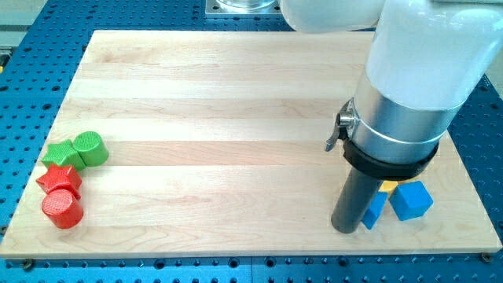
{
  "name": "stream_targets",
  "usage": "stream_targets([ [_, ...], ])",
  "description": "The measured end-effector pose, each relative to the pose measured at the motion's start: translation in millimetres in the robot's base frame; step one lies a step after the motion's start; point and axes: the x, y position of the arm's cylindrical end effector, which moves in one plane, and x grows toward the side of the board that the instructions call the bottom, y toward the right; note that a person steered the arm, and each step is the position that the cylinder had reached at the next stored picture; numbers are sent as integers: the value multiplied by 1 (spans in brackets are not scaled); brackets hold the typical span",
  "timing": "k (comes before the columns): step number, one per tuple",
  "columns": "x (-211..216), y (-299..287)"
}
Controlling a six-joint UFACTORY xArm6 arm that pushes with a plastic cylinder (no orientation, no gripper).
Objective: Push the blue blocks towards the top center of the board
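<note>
Wooden board lay on blue perforated table. Rod came down at lower right of frame; my tip rested on board, touching left side of blue block. Blue cube sat just right of it; yellow block peeked between them, mostly hidden. No jaws on tool, plain rod only. At lower left: green star touching green cylinder, red star and red cylinder below.
</note>
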Motion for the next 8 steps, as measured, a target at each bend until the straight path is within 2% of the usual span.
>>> stream_targets([
  [3,9,-3],
  [8,25,-63],
])
